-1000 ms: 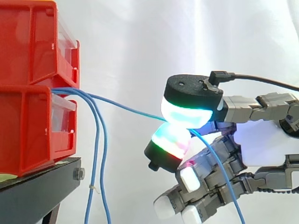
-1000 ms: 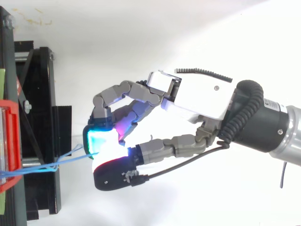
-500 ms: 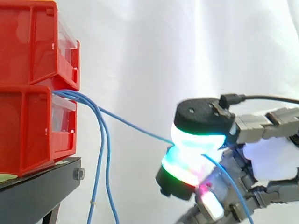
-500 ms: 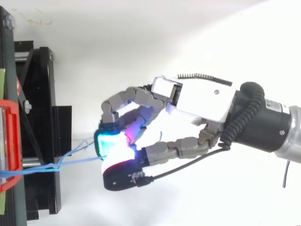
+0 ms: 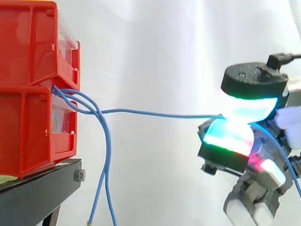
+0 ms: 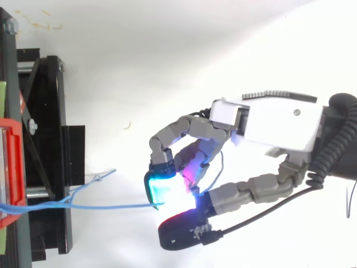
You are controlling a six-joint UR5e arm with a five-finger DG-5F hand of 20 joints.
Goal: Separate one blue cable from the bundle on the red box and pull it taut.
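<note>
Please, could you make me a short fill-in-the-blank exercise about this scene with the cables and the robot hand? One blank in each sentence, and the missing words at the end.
1. The hand pinches one ____ cable between two glowing pads.
2. That cable stretches from the ____ bins across to the hand.
3. The other cables hang ____ beside the black stand.

Missing words: blue; red; down.
</note>
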